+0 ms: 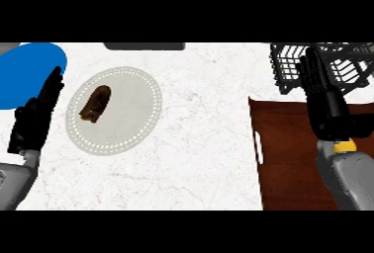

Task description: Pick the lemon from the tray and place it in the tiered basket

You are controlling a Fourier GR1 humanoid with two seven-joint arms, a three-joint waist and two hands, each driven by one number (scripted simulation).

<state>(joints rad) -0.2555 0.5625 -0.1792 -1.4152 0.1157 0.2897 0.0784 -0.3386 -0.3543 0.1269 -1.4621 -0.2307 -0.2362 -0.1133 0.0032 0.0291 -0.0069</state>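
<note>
Head view: noted left hand (33,121) open at tabletop (205,148) edge; saw right hand (330,111) over tray (292,158), lemon (345,146) by wrist; couldn't tell grip.

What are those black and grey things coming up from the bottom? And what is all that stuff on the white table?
Those are a robot's two arms: grey forearms ending in black hands. The picture is taken from the robot's head, looking down at a white marble counter. The left hand rests open at the left, fingers up. The right hand reaches over a dark brown wooden tray towards a black wire basket. Something yellow, probably the lemon, peeks out beneath it; I can't tell if it is held. There are also a blue round plate and a pale grey plate with a brown piece of food.
</note>
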